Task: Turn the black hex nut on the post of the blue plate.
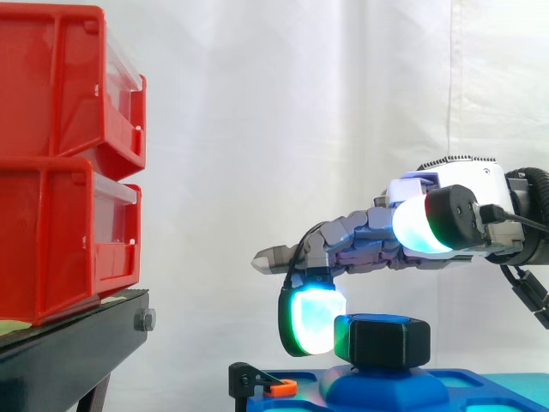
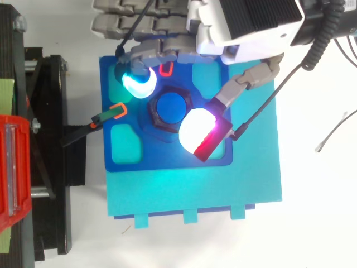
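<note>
Nut: the black hex nut [image 1: 382, 342] was thick and six-sided with rounded corners. It sat level around the post, on the plate's raised round boss.
Post: the post [image 2: 170, 107] was blue, its round flat top showing inside the nut's bore. It stood upright at the plate's middle.
Plate: the blue plate [image 2: 167, 159] was dark blue and squarish with rounded corners, with lighter teal pockets sunk around the post. It lay flat on a turquoise board [image 2: 223, 190], in the board's upper-left corner in the top view.
</note>
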Action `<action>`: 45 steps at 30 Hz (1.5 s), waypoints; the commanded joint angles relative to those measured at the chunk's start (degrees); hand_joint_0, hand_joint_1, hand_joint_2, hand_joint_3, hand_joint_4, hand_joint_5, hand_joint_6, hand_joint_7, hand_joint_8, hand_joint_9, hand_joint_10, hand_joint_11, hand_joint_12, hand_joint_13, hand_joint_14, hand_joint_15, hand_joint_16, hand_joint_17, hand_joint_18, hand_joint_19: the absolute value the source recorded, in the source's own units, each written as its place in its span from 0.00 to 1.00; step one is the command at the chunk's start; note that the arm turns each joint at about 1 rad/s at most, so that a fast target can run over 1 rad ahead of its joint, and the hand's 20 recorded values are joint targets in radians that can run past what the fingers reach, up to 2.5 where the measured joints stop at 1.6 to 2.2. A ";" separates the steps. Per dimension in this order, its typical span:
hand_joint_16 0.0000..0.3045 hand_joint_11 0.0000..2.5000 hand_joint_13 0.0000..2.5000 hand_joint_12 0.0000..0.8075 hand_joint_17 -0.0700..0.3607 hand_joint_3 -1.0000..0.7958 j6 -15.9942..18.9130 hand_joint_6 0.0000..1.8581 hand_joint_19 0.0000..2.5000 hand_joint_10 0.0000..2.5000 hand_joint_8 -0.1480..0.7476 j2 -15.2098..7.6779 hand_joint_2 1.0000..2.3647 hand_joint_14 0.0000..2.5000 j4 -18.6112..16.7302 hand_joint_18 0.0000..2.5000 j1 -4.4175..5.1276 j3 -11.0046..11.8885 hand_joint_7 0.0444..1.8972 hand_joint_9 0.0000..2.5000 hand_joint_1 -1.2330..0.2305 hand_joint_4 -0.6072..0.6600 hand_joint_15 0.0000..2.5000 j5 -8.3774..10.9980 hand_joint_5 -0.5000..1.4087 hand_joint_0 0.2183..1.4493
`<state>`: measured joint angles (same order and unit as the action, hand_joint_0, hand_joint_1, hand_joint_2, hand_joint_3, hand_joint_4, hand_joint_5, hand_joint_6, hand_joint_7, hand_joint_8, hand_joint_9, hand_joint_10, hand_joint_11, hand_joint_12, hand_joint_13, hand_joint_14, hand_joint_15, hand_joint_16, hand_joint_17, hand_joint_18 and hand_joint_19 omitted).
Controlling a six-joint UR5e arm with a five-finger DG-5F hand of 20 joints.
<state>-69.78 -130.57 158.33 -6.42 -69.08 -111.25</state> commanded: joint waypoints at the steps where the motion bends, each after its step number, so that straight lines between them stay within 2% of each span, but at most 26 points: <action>1: 0.18 0.00 0.00 0.48 0.45 0.28 0.00 0.27 0.12 0.00 0.49 0.05 0.00 0.00 -0.04 0.00 -0.09 0.00 0.60 0.04 0.75 0.75 0.01 -0.20 0.17 0.19; 7: 0.18 0.00 0.00 0.48 0.45 0.28 0.09 0.27 0.12 0.00 0.49 -0.04 0.00 0.00 0.05 0.00 -0.09 1.23 0.58 0.04 0.75 0.75 0.01 -0.55 0.16 0.19; 11: 0.18 0.00 0.00 0.48 0.45 0.28 0.00 0.27 0.12 0.00 0.49 -0.04 0.00 0.00 0.57 0.00 0.53 2.64 0.58 0.04 0.75 0.75 0.01 -0.73 0.16 0.19; 22: 0.18 0.00 0.00 0.48 0.45 0.28 0.00 0.27 0.10 0.00 0.50 -0.04 0.00 0.00 0.31 0.00 1.85 2.64 0.57 0.06 0.73 0.75 0.00 -0.38 0.17 0.19; 25: 0.18 0.00 0.00 0.48 0.45 0.28 0.18 0.27 0.10 0.00 0.50 -0.04 0.00 0.00 0.40 0.00 2.73 2.64 0.56 0.06 0.73 0.75 0.00 -0.20 0.17 0.19; 32: 0.18 0.00 0.00 0.48 0.45 0.28 0.00 0.27 0.12 0.00 0.49 -0.04 0.00 0.00 1.81 0.00 3.69 2.55 0.58 0.04 0.75 0.75 0.01 0.68 0.16 0.19; 37: 0.18 0.00 0.00 0.48 0.45 0.28 0.00 0.27 0.12 0.00 0.49 -0.04 0.00 0.00 1.98 0.00 3.87 2.55 0.57 0.04 0.75 0.75 0.01 0.77 0.16 0.19; 45: 0.18 0.00 0.00 0.48 0.45 0.28 0.18 0.27 0.10 0.00 0.50 -0.04 0.00 0.00 1.01 0.00 3.78 0.97 0.56 0.06 0.73 0.75 0.00 0.77 0.17 0.19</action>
<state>-69.62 -130.61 159.74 -2.58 -67.74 -110.52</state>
